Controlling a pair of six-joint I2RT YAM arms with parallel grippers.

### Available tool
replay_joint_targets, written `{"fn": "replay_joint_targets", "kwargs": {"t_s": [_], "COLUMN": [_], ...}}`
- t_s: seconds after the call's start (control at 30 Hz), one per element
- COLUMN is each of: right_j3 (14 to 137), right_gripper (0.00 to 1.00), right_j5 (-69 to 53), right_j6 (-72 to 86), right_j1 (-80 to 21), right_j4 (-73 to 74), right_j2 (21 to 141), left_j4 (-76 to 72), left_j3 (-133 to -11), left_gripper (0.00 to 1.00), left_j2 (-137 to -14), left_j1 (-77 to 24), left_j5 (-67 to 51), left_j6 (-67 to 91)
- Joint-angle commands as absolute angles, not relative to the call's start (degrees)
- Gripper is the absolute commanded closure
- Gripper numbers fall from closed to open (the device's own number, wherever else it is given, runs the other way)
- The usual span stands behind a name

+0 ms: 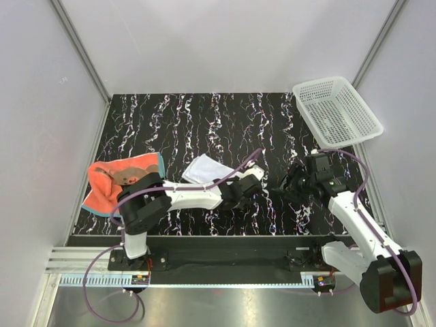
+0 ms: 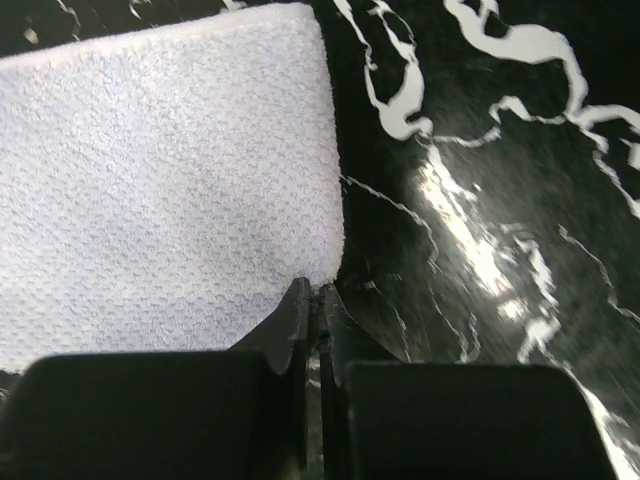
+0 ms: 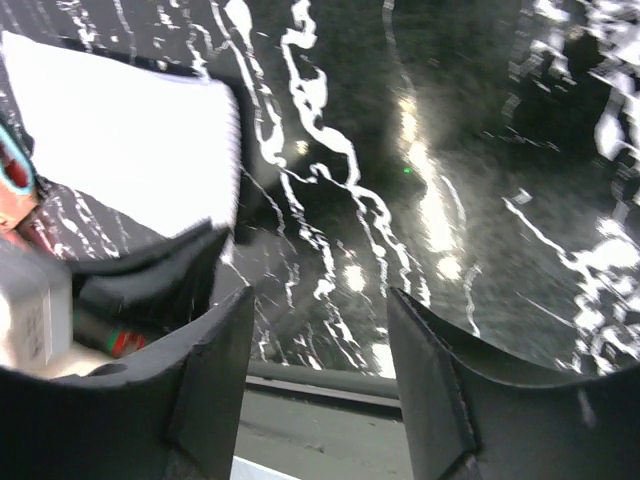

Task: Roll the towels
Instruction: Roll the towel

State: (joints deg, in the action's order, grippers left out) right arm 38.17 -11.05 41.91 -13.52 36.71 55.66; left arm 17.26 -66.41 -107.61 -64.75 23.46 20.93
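Observation:
The white towel (image 1: 204, 169) lies flat mid-table; in the left wrist view it (image 2: 160, 180) fills the upper left. My left gripper (image 1: 229, 182) reaches across to its near right corner, and its jaws (image 2: 314, 292) are shut, pinching the corner's edge. The orange-red towel (image 1: 122, 180) with teal edging lies crumpled at the left, behind the left arm. My right gripper (image 1: 289, 182) hovers over bare table right of centre, open and empty (image 3: 318, 300). The right wrist view shows the white towel (image 3: 130, 150) at upper left and a sliver of the orange-red towel (image 3: 12, 180).
A white mesh basket (image 1: 319, 82) sits at the far right corner, partly over the table edge. The black marbled table (image 1: 204, 116) is walled by white panels. The table's near edge rail (image 3: 330, 385) lies just below the right gripper.

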Motion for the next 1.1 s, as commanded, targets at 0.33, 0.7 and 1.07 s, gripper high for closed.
{"fn": "replay_joint_targets", "kwargs": {"t_s": [0.33,0.7,1.07], "right_j3": [39.8,41.4,46.3], "right_gripper": [0.32,0.36,0.85], "right_j5": [-20.6,-20.0,-16.3], "right_j6": [46.0,47.7,44.7], "right_j1": [-19.7,-23.5,-23.5], "right_j4": [13.1,5.2,9.5], "right_j2": [74.7,86.8,91.6], "left_j4": [10.9,6.8,1.9], "left_j3": [-58.7,-54.8,-48.6], "left_gripper": [1.0,1.0,1.0], "left_j2": [-95.5,-91.8,-86.8], "left_j1": [-64.1,-63.2,-58.7], "left_j5": [10.8,6.7,1.1], "left_j6": [29.2,33.4,36.6]}}
